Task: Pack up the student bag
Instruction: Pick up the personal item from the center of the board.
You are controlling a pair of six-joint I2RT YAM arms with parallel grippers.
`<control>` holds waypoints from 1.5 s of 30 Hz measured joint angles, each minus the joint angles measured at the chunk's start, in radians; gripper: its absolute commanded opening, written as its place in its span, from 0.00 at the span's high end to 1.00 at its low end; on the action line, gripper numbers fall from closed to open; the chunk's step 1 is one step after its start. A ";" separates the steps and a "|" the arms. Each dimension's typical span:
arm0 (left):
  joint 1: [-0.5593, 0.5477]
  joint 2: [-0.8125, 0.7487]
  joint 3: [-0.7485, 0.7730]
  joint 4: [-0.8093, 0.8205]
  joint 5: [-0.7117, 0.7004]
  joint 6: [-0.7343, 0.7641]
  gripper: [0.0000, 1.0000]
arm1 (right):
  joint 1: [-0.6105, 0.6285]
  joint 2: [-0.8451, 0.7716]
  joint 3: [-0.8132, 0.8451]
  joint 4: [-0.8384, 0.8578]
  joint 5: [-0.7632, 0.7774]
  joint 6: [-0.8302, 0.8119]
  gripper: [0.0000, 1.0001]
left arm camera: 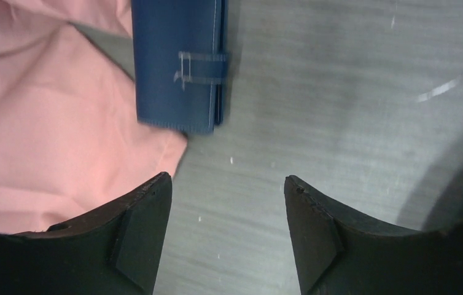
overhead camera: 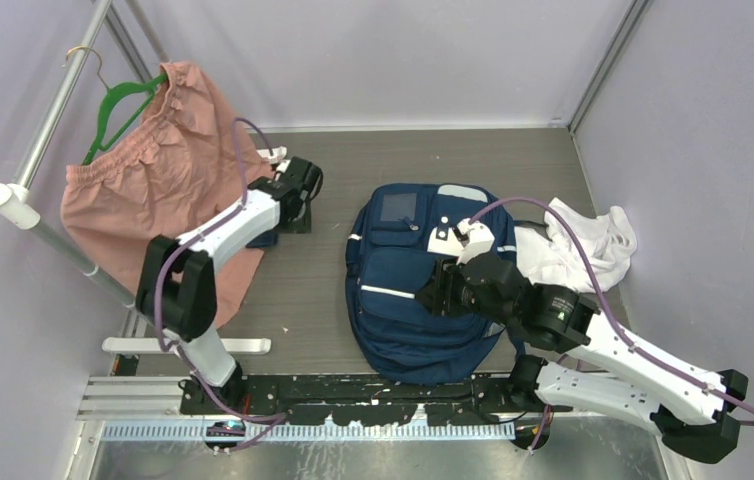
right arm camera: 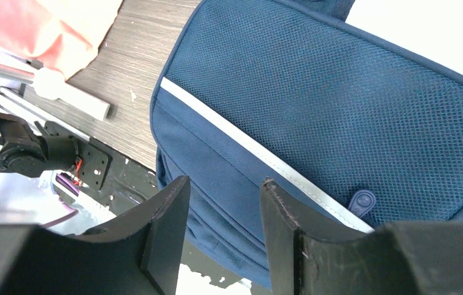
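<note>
**Right pincer hovering over the student bag, both pincers spread**

Lying flat on the desk (overhead camera: 313,300), roughly midway between the two arms, the student bag (overhead camera: 393,300) has its front pocket facing up. The right pincer (right arm camera: 224,227) sits low over the bag's middle with its jaws partly apart. Blue mesh and a white stripe (right arm camera: 247,147) show in the gap, and nothing is pinched between them. Whether the tips touch the fabric cannot be told. The left pincer (left arm camera: 228,233) is well apart from the bag, spread wide over bare desk. A flat navy item (left arm camera: 177,67) ahead of it overlaps the pink shorts (overhead camera: 163,190). A white cloth (overhead camera: 583,245) lies bunched against the bag's right side.
</note>
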 measured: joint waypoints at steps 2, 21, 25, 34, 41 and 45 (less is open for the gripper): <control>0.009 0.072 0.067 -0.001 -0.026 0.019 0.30 | 0.000 -0.018 -0.005 0.002 0.006 0.001 0.47; 0.074 0.606 0.521 -0.158 -0.304 0.132 0.45 | 0.000 -0.024 -0.017 0.004 0.006 0.000 0.47; 0.094 0.661 0.585 -0.196 -0.311 0.142 0.53 | 0.000 -0.024 -0.021 0.008 0.003 0.000 0.47; 0.113 0.682 0.599 -0.231 -0.303 0.130 0.90 | 0.000 -0.024 -0.039 0.022 -0.003 0.002 0.48; 0.097 0.633 0.579 -0.247 -0.282 0.093 1.00 | 0.000 -0.003 -0.045 0.037 -0.007 0.002 0.50; 0.047 0.506 0.508 -0.248 -0.259 0.054 1.00 | 0.000 0.017 -0.054 0.063 -0.021 0.002 0.51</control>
